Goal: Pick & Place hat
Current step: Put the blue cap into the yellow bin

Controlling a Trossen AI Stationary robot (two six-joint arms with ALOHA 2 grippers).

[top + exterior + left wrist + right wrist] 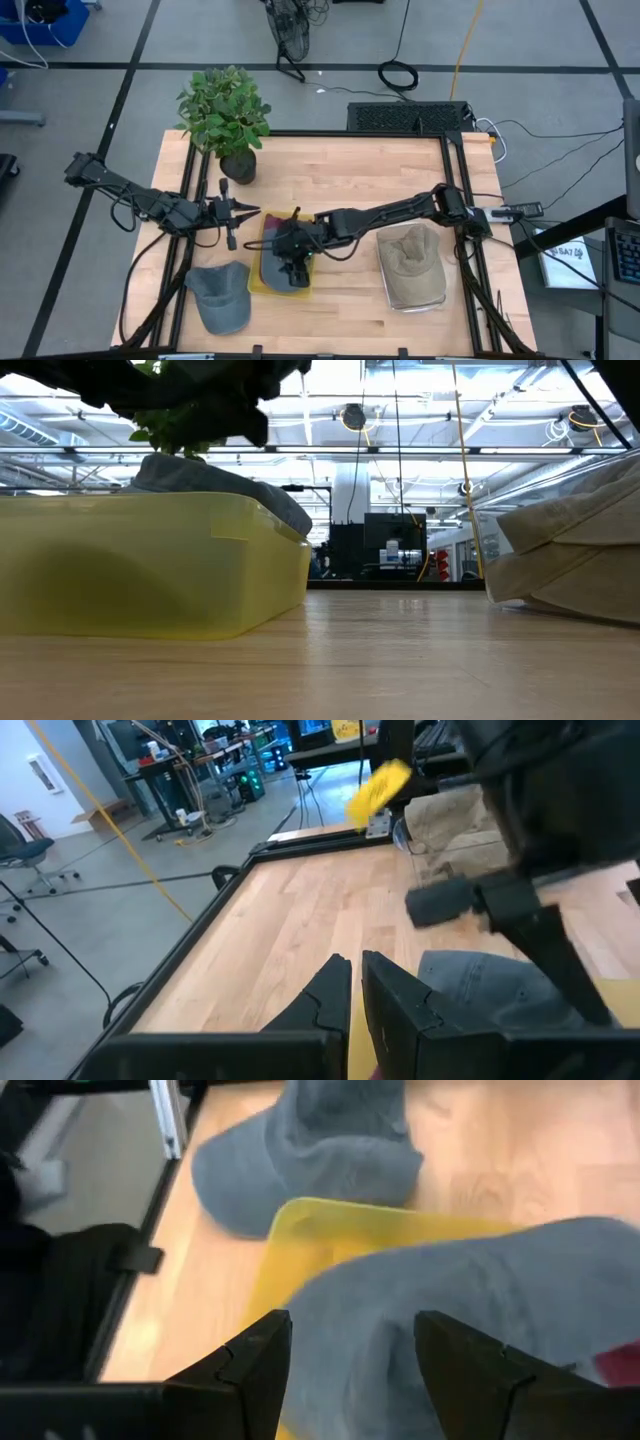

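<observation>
So, quick rundown of the table:

right gripper (pixel 345 1350): moving right over the yellow tray (pixel 262 281) mid-table, fingers spread wide with nothing between them, just above the grey hat (pixel 480 1310) that's lying in the tray.

grey hat in tray: sits inside the yellow tray, bulging up over the rim; the low view shows it poking above the tray wall.

second grey cap (pixel 219 297): flat on the wood near the front-left corner, just beside the tray but outside it.

tan hat (pixel 411 263): right of the tray, resting on a clear tray (pixel 437 303), apart from the yellow one.

left gripper (pixel 246 211): hovers just behind the tray's back-left corner, fingers nearly pinched together, not holding anything.

plant (pixel 224 112): potted, back-left corner of the table (pixel 350 170), well away from the hats.
</observation>
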